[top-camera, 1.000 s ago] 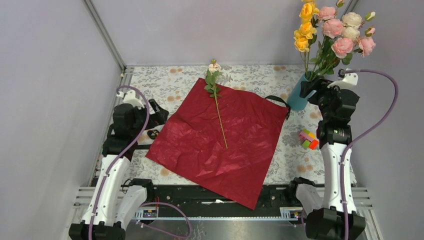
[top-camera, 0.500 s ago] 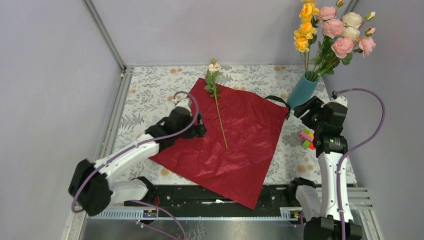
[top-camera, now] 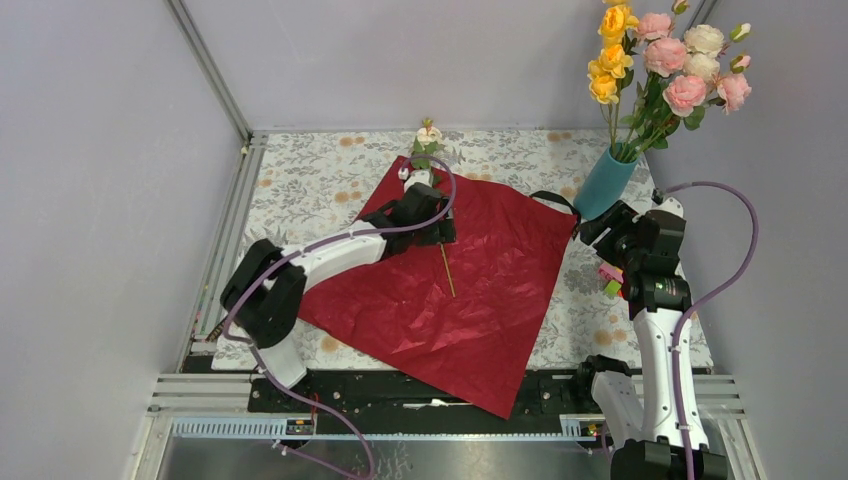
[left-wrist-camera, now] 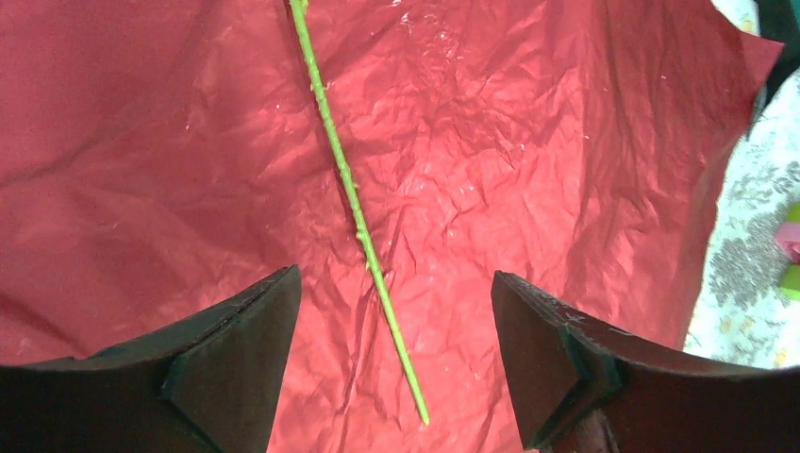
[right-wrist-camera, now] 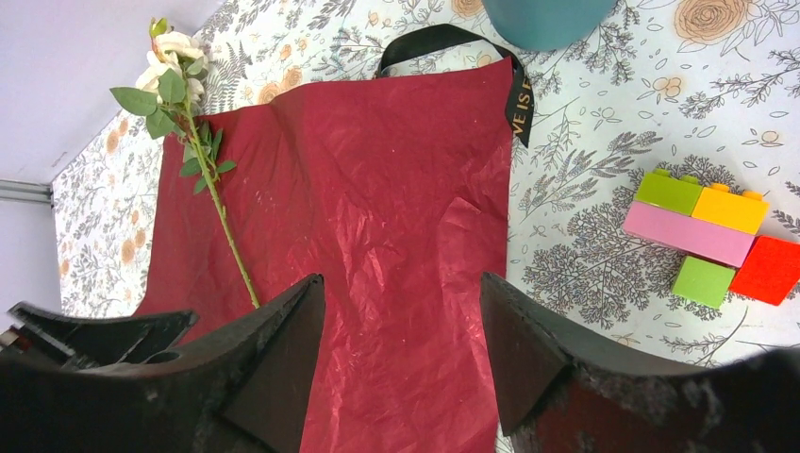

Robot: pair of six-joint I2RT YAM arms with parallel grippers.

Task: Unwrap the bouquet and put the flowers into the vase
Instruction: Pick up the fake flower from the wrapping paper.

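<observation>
Stem (left-wrist-camera: 354,203) on paper (left-wrist-camera: 528,142) under L pincer (left-wrist-camera: 393,283); R pincer (right-wrist-camera: 401,283) nr blocks (right-wrist-camera: 703,231); both open, empty.

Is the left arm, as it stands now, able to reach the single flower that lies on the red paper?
Probably yes. The left gripper hangs open over the flower, one finger on each side of its stem, and nothing lies over the stem on the red paper.

Left arm (top-camera: 330,250) reaches from lower left toward upper centre, left claw (left-wrist-camera: 391,283) gaping, empty. Right arm (top-camera: 660,330) stands at right, right claw (right-wrist-camera: 404,288) gaping, seemingly tilted downward.
</observation>
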